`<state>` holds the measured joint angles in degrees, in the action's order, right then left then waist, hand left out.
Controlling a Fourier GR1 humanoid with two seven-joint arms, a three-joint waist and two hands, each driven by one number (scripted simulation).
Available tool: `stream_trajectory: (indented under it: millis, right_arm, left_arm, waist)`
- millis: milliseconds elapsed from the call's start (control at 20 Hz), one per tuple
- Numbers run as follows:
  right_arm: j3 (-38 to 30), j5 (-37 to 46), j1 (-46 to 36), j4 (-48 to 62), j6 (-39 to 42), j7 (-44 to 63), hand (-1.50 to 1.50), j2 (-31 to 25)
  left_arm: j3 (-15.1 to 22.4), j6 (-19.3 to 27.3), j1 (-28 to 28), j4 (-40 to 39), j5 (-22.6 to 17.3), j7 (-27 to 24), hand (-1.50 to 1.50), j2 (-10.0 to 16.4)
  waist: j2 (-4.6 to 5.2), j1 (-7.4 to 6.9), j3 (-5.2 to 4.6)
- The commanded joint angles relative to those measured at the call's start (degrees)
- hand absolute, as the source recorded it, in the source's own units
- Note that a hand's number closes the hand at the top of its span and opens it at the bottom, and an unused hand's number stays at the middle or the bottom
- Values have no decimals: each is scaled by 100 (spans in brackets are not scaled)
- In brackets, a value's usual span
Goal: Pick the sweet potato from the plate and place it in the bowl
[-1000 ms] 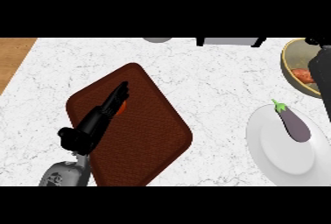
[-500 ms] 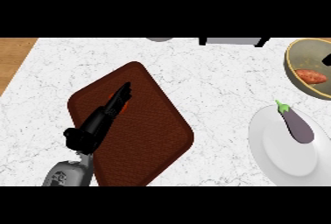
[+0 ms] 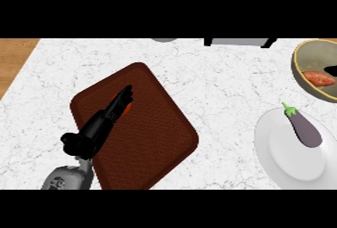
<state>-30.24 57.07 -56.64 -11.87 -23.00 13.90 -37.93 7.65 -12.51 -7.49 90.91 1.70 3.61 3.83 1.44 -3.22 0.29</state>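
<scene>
The sweet potato [image 3: 319,79] lies in the bowl [image 3: 309,53] at two o'clock, an eggplant [image 3: 303,129] is on the plate [image 3: 283,156] at four, our left hand [image 3: 99,127] reaches narrow and edge-on over the brown mat [image 3: 158,147] at eight, and we cannot tell about our right hand [image 3: 331,70].

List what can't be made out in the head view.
- Right hand: only a dark sliver shows over the bowl; the right edge cuts off the rest.
- Bowl and plate: right parts cut off by the same edge.
- Reddish spot on the mat: mostly hidden under the left hand, so it can't be identified.
- Grey item and dark item: cut off at the top, unidentifiable.
</scene>
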Motion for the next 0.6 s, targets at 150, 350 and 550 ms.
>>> stream_trajectory:
  millis: [150, 350, 550]
  right_arm:
    - [-590, -562, -73, -305, -888, -297, -150, -220]
    - [-1132, -1136, 318, -414, -1392, -683, -150, -230]
    - [-1513, -1706, 750, -579, -1308, -1202, -150, -164]
  left_arm:
    - [-28, 8, -53, -17, 60, -69, 0, 29]
    - [2, 138, -103, 168, 38, 312, 0, -100]
    - [93, 286, -60, 112, 175, 332, 0, -232]
  waist:
    - [-4, 14, -3]
    - [-47, 122, -2]
    - [-111, 265, -15]
